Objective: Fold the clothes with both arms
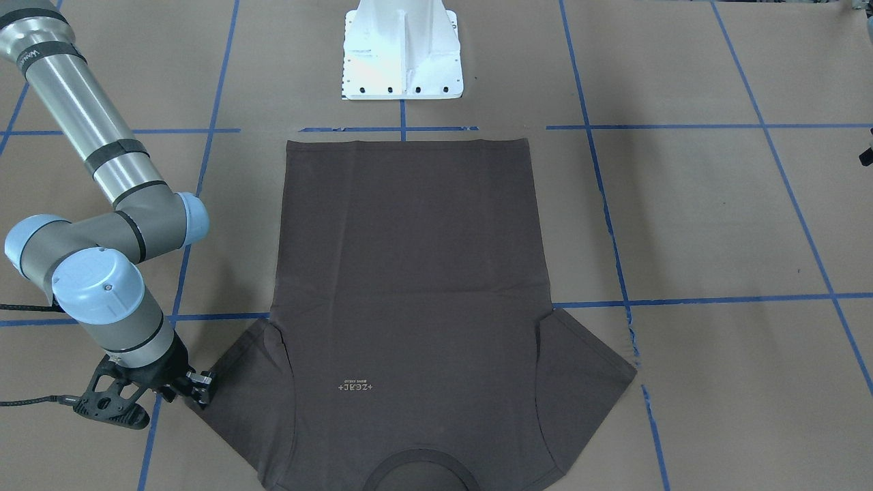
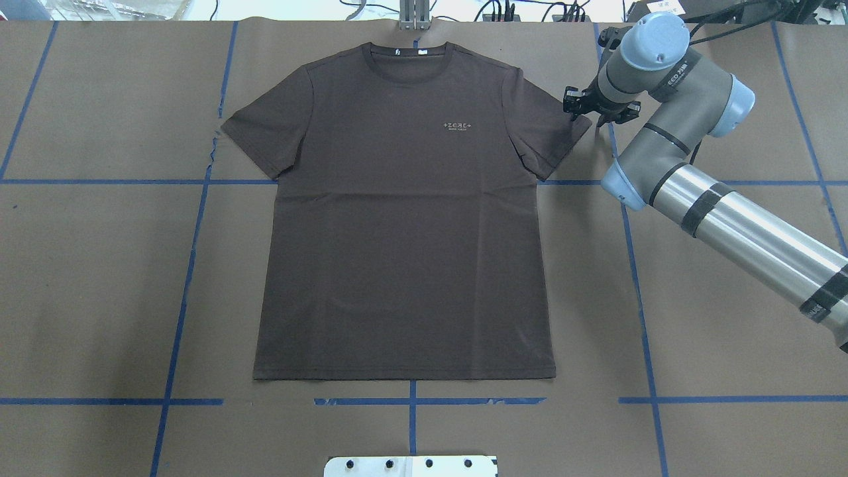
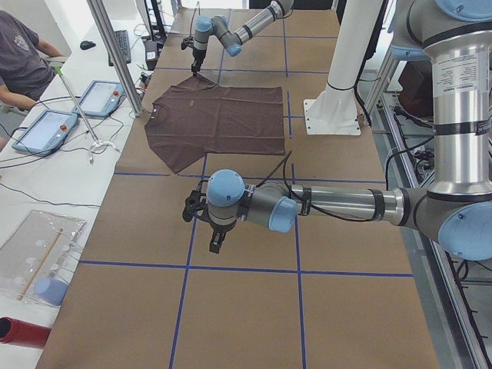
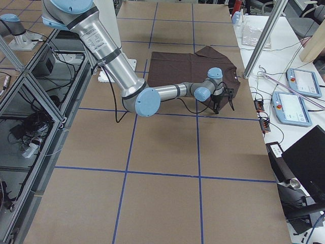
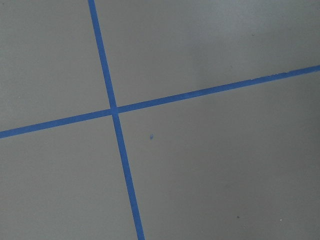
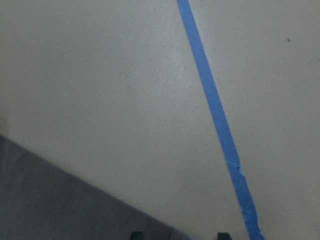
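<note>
The dark brown-grey T-shirt lies flat and spread on the brown table, collar away from the robot's base and pale chest logo facing up. My right gripper hangs low at the outer edge of the shirt's sleeve. In the right wrist view its fingertips stand apart, open, with the sleeve's edge reaching in between them. My left gripper shows only in the exterior left view, hovering over bare table well away from the shirt. I cannot tell whether it is open or shut.
The white pedestal base stands just behind the shirt's hem. Blue tape lines grid the table. Beyond the far edge are teach pendants, a metal pole and a seated person.
</note>
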Robot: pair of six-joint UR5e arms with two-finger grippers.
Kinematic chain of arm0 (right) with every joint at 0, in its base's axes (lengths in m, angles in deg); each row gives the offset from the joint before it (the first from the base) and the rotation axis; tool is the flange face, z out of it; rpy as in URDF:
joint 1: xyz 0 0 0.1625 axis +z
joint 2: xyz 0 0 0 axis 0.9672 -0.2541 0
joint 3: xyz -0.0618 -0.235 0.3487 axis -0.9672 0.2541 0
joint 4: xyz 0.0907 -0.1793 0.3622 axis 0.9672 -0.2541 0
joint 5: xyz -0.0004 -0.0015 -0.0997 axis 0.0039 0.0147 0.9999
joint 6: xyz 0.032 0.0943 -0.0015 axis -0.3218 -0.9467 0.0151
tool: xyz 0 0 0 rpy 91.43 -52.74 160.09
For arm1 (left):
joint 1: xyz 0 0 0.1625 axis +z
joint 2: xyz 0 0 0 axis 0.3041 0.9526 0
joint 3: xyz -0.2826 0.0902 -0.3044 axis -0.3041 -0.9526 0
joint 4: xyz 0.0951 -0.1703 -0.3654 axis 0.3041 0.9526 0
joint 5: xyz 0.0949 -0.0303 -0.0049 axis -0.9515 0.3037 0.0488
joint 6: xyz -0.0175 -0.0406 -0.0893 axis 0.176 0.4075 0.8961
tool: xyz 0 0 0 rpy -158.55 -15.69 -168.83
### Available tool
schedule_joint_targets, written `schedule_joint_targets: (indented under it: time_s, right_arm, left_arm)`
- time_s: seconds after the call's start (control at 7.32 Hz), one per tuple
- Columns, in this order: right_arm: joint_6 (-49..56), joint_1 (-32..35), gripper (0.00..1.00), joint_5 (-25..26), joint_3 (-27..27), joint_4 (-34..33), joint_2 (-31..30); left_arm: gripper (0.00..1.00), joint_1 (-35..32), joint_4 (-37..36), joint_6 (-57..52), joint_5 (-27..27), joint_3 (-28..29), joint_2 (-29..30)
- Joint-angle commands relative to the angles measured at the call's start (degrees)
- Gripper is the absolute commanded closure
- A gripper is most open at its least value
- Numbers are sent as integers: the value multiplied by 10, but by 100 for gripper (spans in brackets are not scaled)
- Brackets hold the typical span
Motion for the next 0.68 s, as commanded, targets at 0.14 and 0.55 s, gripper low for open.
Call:
schedule_joint_targets:
  time_s: [0.14, 0.55]
  right_arm:
    - [0, -1, 100, -1, 5, 0, 2]
    - [-2, -1, 100, -6, -2, -2, 22]
  left_arm:
    - [0, 0, 1, 1, 9, -6, 0]
    - [0, 0, 0, 6, 9, -13, 0]
